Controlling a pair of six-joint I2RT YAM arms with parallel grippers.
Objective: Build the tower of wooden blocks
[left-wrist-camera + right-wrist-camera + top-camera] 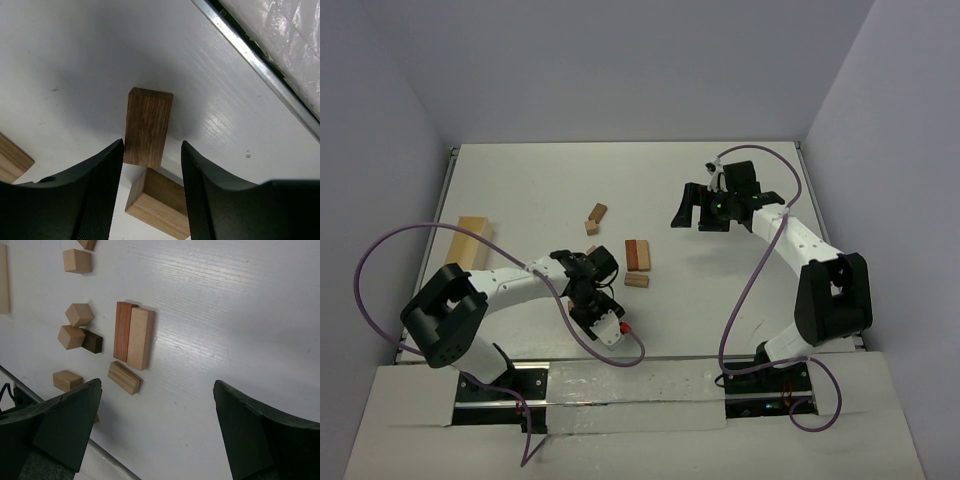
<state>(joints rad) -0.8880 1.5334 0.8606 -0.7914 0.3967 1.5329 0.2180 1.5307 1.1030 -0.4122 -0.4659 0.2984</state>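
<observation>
My left gripper [582, 298] hangs low over the table near its front edge, jaws open. Between its fingers [95, 190] lie two wood blocks, a dark brown brick [148, 125] flat on the table and a tan brick [160, 200] just behind it. The left finger almost touches the dark brick. A reddish-brown brick [122, 330] and a tan brick [140, 337] lie side by side mid-table [638, 254], with a short tan brick [125, 377] beside them. No stacked tower shows. My right gripper [695, 215] [157, 385] hovers wide open to the right of them, holding nothing.
A larger pale wooden box [470, 240] lies at the table's left. A loose brown block [596, 215] sits behind the pair. Several small tan cubes [79, 314] and a dark one [92, 341] are scattered near the left arm. A metal rail [260, 60] borders the near edge.
</observation>
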